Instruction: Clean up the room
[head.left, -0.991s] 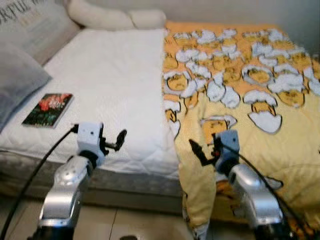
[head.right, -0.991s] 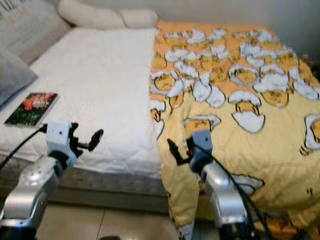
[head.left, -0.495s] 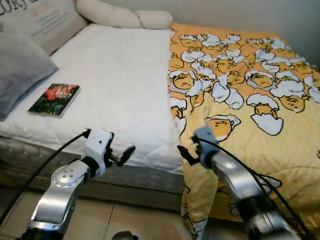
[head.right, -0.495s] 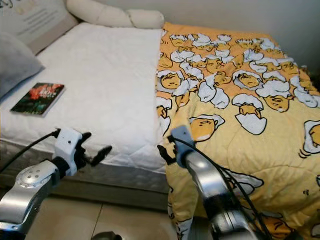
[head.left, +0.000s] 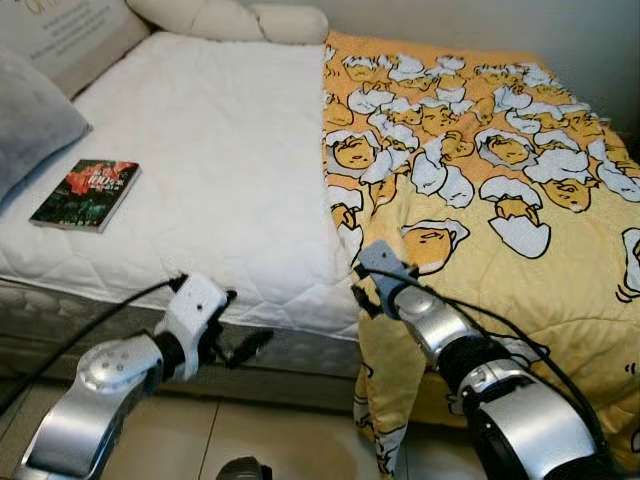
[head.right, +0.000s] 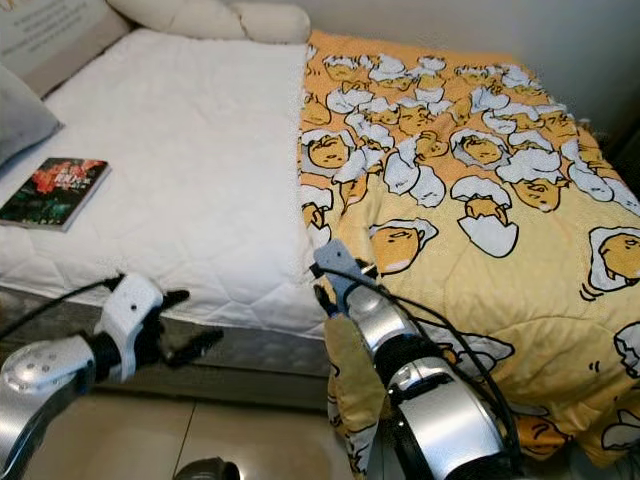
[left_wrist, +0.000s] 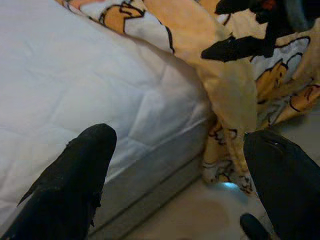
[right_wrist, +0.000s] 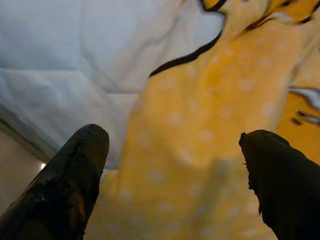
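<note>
Lengthwise, yellow blanket (head.left: 480, 180) covers bed (head.left: 200, 170), edge overhanging.

A yellow cartoon-egg blanket (head.left: 480, 180) covers the bed's (head.left: 220, 170) right half; a book (head.left: 85, 194) lies on the white mattress, left claw (head.left: 240, 335) below its edge.

Bare white mattress (head.left: 220, 170) between book (head.left: 85, 193) and yellow blanket (head.left: 500, 230); blanket edge just before right hand (head.left: 362, 296).

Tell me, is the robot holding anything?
No. Both hands are open: the right hand at the yellow blanket's edge, the left hand by the mattress.
</note>
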